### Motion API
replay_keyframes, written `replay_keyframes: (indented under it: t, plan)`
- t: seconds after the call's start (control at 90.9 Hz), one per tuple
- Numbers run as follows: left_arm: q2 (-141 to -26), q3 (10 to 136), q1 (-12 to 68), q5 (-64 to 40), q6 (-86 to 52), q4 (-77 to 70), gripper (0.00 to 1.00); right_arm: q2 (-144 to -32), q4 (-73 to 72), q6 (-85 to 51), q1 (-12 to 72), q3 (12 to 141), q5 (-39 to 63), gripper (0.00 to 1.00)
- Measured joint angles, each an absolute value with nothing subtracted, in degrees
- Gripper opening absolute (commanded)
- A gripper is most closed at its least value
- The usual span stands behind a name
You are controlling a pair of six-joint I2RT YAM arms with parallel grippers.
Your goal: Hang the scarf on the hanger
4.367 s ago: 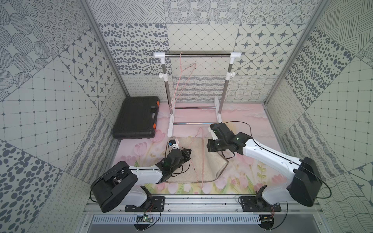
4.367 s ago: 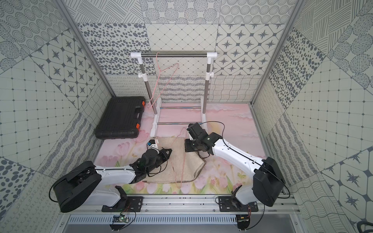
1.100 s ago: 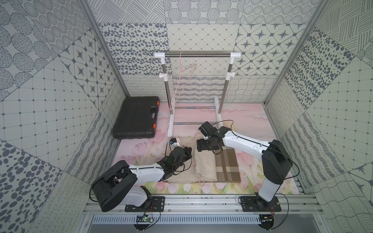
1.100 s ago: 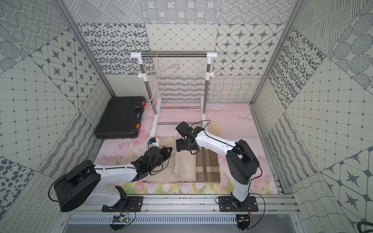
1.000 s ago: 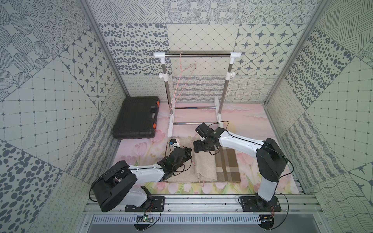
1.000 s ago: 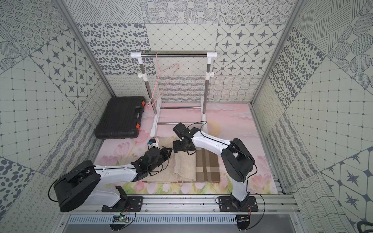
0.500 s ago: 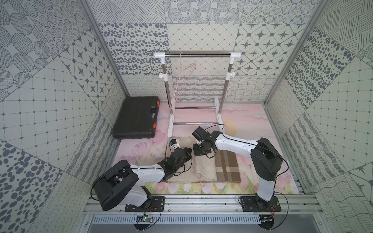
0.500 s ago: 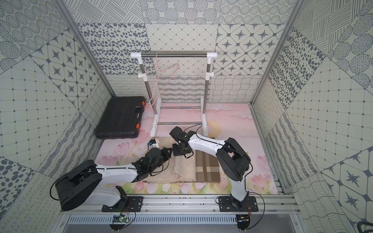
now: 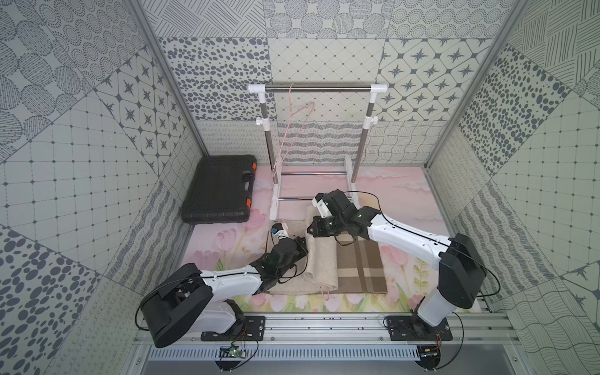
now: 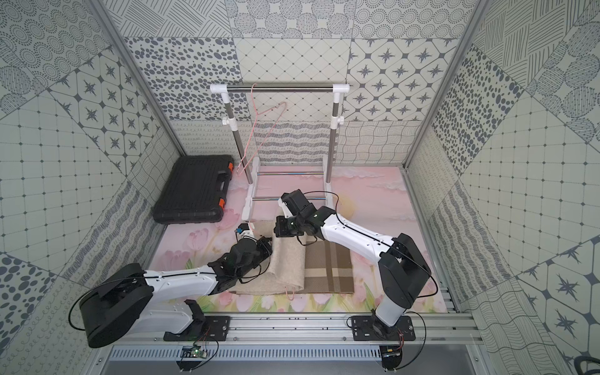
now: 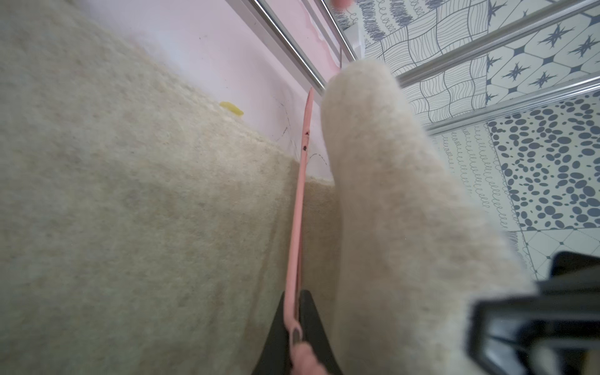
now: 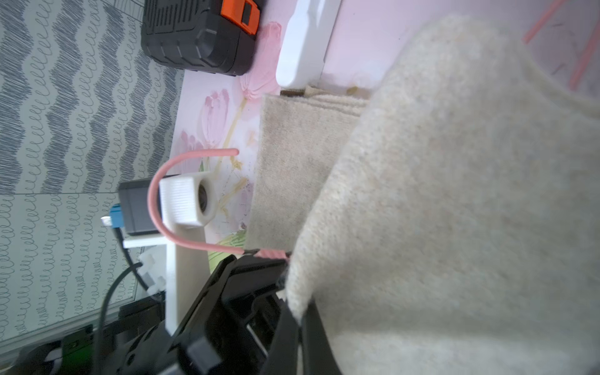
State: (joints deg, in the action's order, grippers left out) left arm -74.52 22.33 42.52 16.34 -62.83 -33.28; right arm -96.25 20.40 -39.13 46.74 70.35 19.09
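Note:
A beige scarf (image 9: pixel 321 263) (image 10: pixel 289 263) with a brown plaid part lies on the floor mat, one flap folded over a pink wire hanger (image 11: pixel 300 201). One tip of the hanger sticks out at the scarf's far end, and its other tip (image 9: pixel 324 290) shows at the near edge. My left gripper (image 9: pixel 300 242) (image 10: pixel 266 242) (image 11: pixel 297 302) is shut on the hanger wire next to the hook. My right gripper (image 9: pixel 311 232) (image 10: pixel 279 232) (image 12: pixel 300 321) is shut on the far edge of the folded flap (image 12: pixel 438 194), which it holds raised off the floor.
A white and steel clothes rack (image 9: pixel 318 89) (image 10: pixel 279 88) stands at the back, with a second pink hanger (image 9: pixel 293 130) hooked on its bar. A black tool case (image 9: pixel 217 191) (image 10: pixel 194 191) lies at the back left. Patterned walls close in on three sides.
The scarf's right side has been folded over the hanger. My right arm swung left to the fold's far end and its jaws closed on the scarf edge. The left gripper kept its hold.

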Motion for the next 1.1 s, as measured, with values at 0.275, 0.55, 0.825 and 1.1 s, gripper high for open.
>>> replay_keyframes:
  t: [0.275, 0.55, 0.825, 1.1]
  plan:
    - [-66.0, 24.0, 42.9, 17.8, -62.2, -23.7, 0.0, -102.0, 7.3, -44.2, 46.2, 59.5, 21.9, 0.0]
    - [-68.0, 26.3, 44.3, 17.9, -61.8, -21.5, 0.0, -107.5, 2.0, -45.5, 47.2, 59.5, 24.3, 0.09]
    - [-72.8, 28.8, 45.5, 19.0, -61.9, -23.4, 0.0, -95.9, 13.3, -41.3, 42.8, 59.0, 22.4, 0.6]
    - [-74.3, 29.5, 45.8, 18.3, -61.9, -24.5, 0.0, -86.7, 24.3, -34.3, 43.9, 59.7, 20.9, 0.44]
